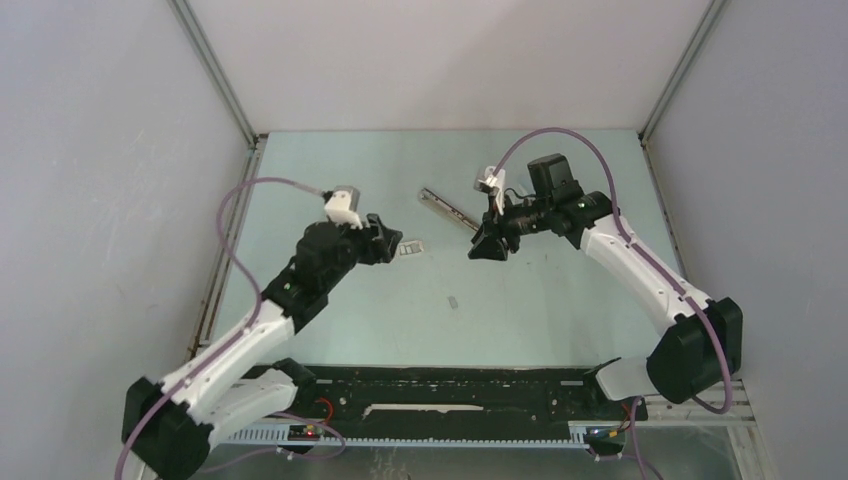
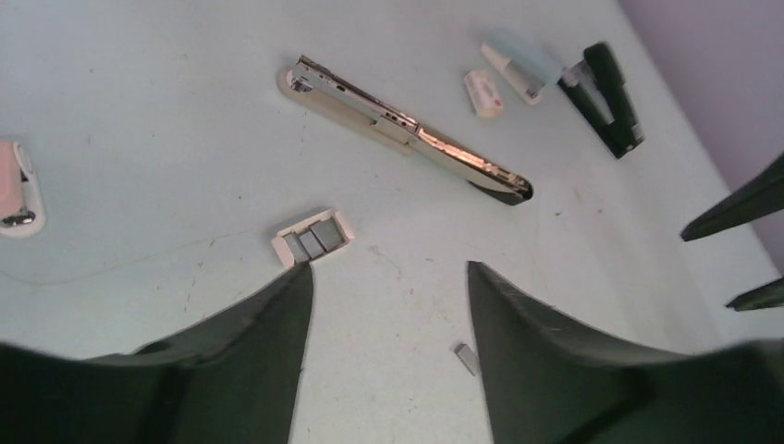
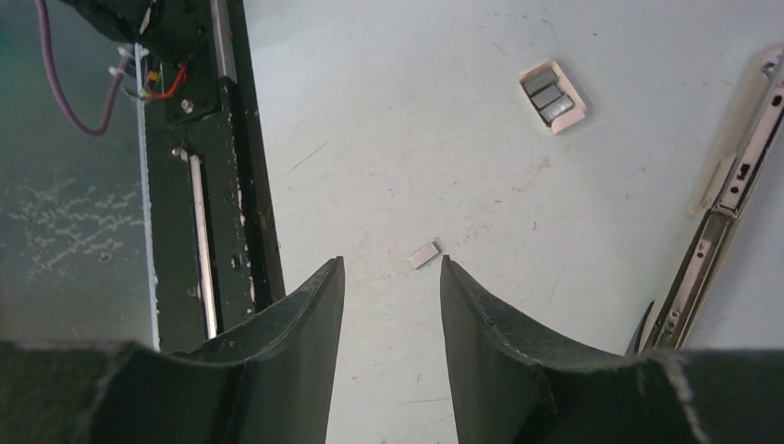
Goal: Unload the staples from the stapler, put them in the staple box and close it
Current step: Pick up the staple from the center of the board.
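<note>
Staples [image 2: 312, 239], three short grey strips, lay side by side in a small white tray [image 2: 348, 231] at the centre left of the left wrist view, just above the left finger of the left tool [image 2: 388, 270]. A fourth, loose strip [image 2: 465, 358] lay apart on the pale worktop [image 2: 139, 92]. It was low in that view beside the tool's right finger, and just ahead of the right tool [image 3: 390, 261] in the right wrist view. The cream and chrome stapler [image 2: 407, 139] lay swung open across the upper middle of the frame, its metal magazine rail exposed. Whether any staples sat in the rail could not be told. Both tools stood released, fingers apart with only bare worktop between them, neither touching the stapler nor a strip. Judged from this layout, unloading was well advanced: strips were out of the stapler and mostly gathered in the tray. The loose strip was not in the tray, and the stapler was not closed. A small pink stapler [image 2: 18, 190] showed at the left edge and a black one [image 2: 606, 97] at the upper right. No brand, label or writing could be read on any item.
</note>
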Available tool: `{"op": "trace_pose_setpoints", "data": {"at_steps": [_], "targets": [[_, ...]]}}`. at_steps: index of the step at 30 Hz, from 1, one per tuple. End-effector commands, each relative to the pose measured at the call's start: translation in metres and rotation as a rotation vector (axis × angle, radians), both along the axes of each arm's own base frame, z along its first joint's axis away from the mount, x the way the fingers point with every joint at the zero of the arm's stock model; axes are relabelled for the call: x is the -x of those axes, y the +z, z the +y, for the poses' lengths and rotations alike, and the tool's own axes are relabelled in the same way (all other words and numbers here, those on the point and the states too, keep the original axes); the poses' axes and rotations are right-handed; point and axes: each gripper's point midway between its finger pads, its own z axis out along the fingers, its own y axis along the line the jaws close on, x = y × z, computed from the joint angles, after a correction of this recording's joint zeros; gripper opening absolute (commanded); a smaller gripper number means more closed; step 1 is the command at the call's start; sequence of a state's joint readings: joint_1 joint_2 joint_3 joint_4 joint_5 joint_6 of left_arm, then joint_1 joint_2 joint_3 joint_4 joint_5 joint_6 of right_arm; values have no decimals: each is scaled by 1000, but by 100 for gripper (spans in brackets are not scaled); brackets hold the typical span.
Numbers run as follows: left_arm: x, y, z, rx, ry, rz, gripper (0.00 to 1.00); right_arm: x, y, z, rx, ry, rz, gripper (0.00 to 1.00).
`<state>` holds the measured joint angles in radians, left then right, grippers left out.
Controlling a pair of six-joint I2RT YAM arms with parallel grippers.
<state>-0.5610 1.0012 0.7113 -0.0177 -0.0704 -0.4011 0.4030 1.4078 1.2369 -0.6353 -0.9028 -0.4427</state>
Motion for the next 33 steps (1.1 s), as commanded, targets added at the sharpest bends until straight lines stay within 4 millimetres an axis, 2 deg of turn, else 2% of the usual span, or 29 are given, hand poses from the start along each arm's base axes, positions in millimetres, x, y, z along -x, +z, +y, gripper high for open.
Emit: {"op": "trace_pose_setpoints", "data": {"at_steps": [1, 5, 8, 11, 18, 20, 22, 27, 33], "targets": [[22, 16, 24, 93, 54, -149, 76, 12, 6, 6, 40, 20, -132, 51], [41, 15, 49, 147, 118, -239, 99, 16, -1, 12, 70, 22, -142, 52], [52, 11, 57, 197, 135, -250, 100, 18, -10, 18, 78, 17, -103, 52], [59, 15, 56, 234, 126, -218, 100, 24, -24, 24, 95, 17, -66, 52], [72, 62, 66, 90, 95, -176, 100, 28, -53, 28, 130, -32, -18, 53], [74, 68, 63, 32, 57, -174, 100, 31, -61, 28, 132, -38, -3, 54], [71, 62, 64, -37, 45, -154, 100, 35, -66, 28, 126, -38, 12, 55], [60, 30, 68, -157, 51, -69, 100, 42, -85, 28, 146, -47, 69, 56], [58, 21, 69, -185, 43, -32, 100, 32, -101, 30, 201, -143, 90, 56]]}}
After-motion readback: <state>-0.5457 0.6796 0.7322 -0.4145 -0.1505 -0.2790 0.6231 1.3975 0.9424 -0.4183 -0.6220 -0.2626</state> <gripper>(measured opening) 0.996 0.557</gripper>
